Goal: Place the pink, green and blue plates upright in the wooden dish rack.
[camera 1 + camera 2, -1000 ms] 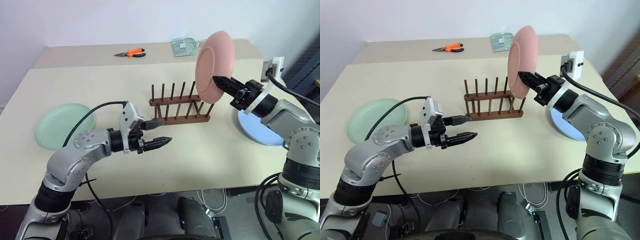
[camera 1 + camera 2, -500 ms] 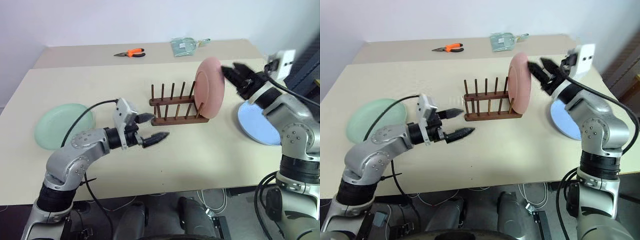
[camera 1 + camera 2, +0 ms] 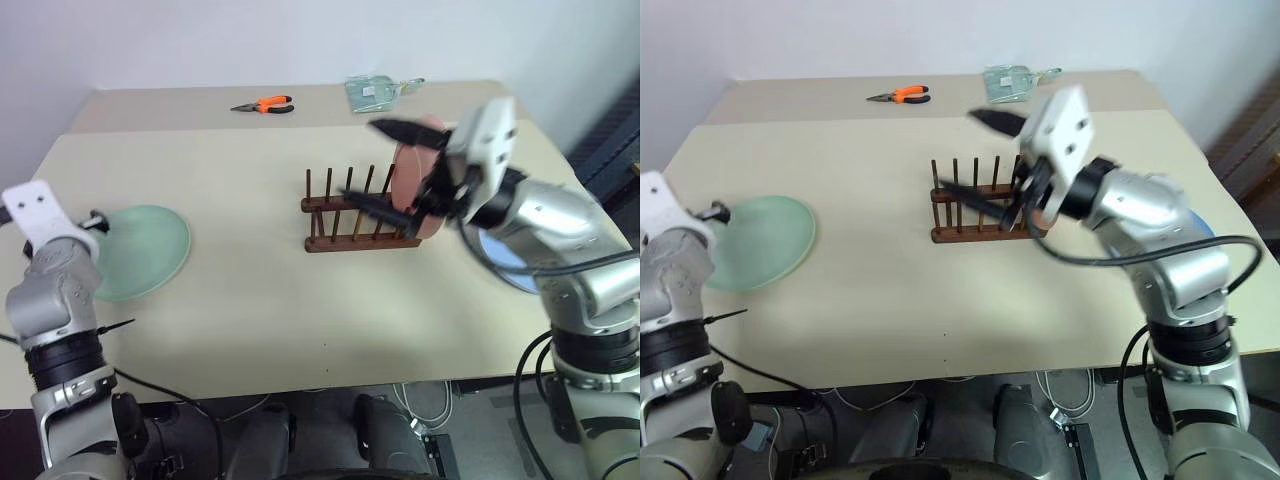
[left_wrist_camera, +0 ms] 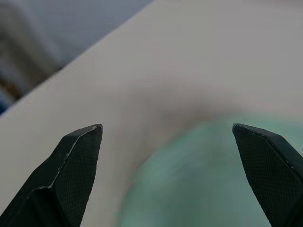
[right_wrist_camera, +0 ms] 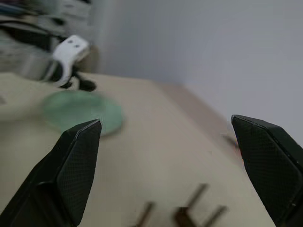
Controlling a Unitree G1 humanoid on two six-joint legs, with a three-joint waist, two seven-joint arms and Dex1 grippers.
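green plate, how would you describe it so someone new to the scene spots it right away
Start at the beige table and go to the robot's left side, away from the wooden rack in the middle. The green plate lies flat there, close to the left gripper. It is the mint one: the pink plate stands in the rack, and the blue plate lies on the far right.
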